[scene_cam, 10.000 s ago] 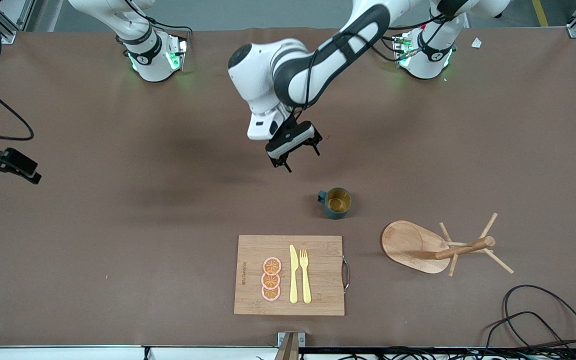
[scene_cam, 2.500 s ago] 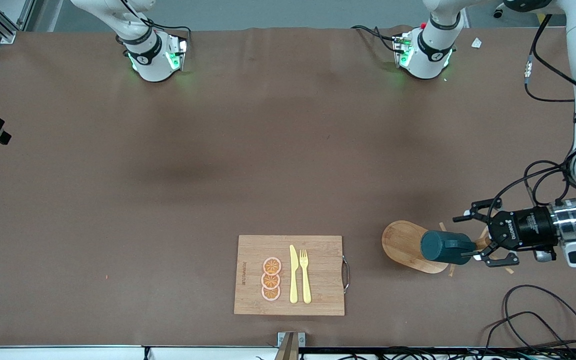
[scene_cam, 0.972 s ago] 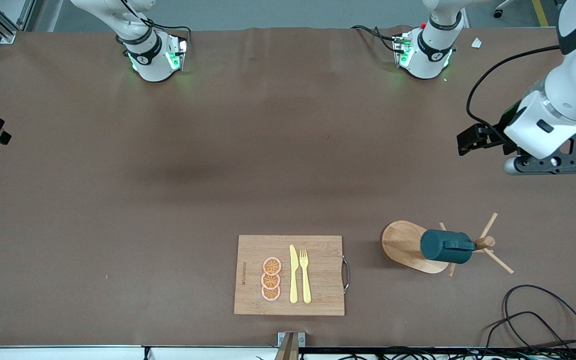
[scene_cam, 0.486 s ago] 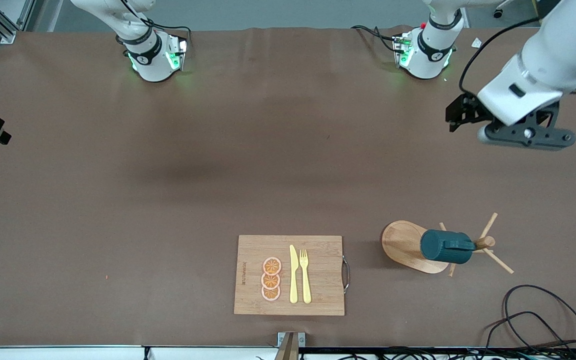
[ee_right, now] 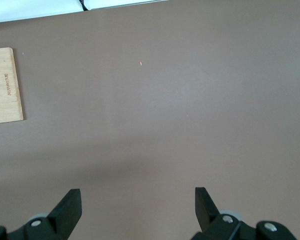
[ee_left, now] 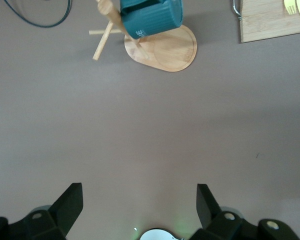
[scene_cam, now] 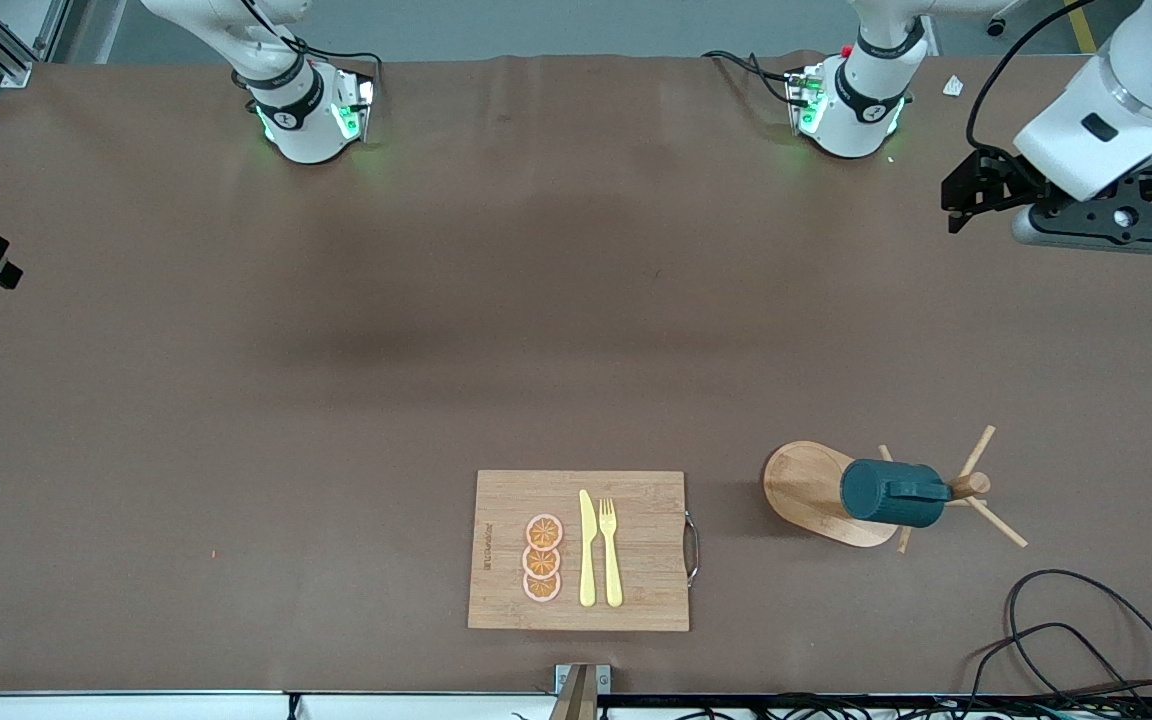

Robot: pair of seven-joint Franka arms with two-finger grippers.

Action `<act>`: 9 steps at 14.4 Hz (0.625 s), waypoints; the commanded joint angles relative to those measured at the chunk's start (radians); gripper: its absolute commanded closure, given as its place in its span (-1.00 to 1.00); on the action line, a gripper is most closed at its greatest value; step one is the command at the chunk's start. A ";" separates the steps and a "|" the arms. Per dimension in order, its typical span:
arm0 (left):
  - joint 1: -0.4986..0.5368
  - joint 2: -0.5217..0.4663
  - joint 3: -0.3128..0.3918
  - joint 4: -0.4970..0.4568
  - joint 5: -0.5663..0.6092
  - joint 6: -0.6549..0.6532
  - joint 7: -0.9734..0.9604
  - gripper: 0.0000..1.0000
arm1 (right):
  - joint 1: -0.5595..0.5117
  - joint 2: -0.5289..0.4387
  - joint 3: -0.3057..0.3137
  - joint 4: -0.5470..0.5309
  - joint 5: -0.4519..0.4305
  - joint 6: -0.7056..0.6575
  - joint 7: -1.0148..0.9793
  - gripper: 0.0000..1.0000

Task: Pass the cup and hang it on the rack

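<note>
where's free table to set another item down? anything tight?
Widest bare patch: the middle of the table, between the arm bases and the cutting board. Also bare: from the board toward the right arm's end. Tight: the gap between the board's handle and the rack, where the cup hangs, and the cable corner nearer the camera.

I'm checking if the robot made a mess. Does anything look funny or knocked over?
Nothing stands out. The cup hangs on the rack, which stands upright. The knife, fork and fruit slices lie neatly on the cutting board.

One cup [scene_cam: 891, 493], three orange slices [scene_cam: 542, 558]
</note>
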 commanded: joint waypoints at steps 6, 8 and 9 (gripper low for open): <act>0.035 -0.135 0.075 -0.202 -0.029 0.084 0.028 -1.00 | -0.021 0.000 0.017 0.008 -0.012 -0.012 -0.002 -1.00; 0.052 -0.145 0.075 -0.219 -0.027 0.101 0.070 -1.00 | -0.021 0.000 0.017 0.008 -0.012 -0.012 -0.002 -1.00; 0.052 -0.142 0.075 -0.216 -0.027 0.101 0.072 -1.00 | -0.021 0.000 0.017 0.008 -0.012 -0.012 -0.002 -1.00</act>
